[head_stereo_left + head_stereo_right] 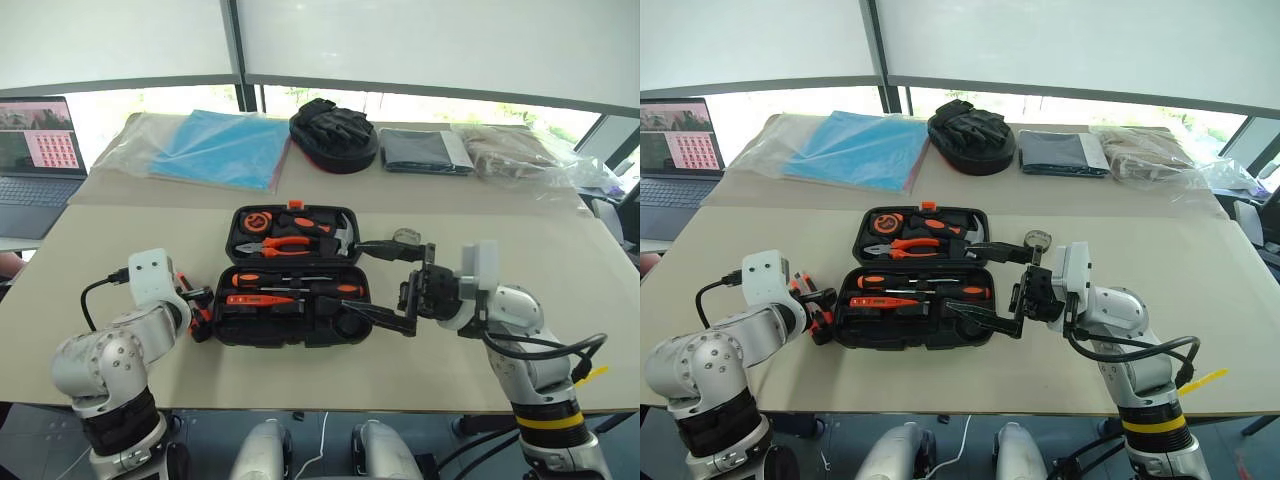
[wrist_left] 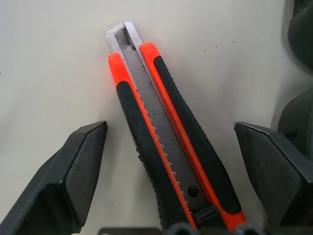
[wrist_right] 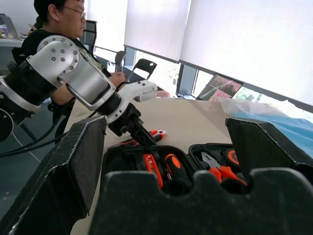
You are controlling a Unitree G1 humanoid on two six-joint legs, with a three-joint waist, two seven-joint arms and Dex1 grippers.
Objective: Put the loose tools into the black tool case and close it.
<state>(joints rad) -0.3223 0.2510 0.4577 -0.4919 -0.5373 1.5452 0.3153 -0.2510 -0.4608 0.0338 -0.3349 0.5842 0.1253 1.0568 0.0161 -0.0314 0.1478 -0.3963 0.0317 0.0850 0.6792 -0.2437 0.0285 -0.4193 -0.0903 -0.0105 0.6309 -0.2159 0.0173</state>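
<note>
**Left wrist view: the knife is the tool left out**

The utility knife [image 2: 166, 147] lies on the desk [image 1: 560, 250] just beside the left end of the open black tool case [image 1: 290, 275], which sits mid-desk with the screwdrivers [image 1: 290, 286] bedded inside. The left gripper [image 2: 171, 176] angles down over the knife, fingers wide on either side, not touching. The right gripper [image 1: 385, 285] reaches sideways at the case's right end, spread wide and empty. Lid not yet shut.
</note>
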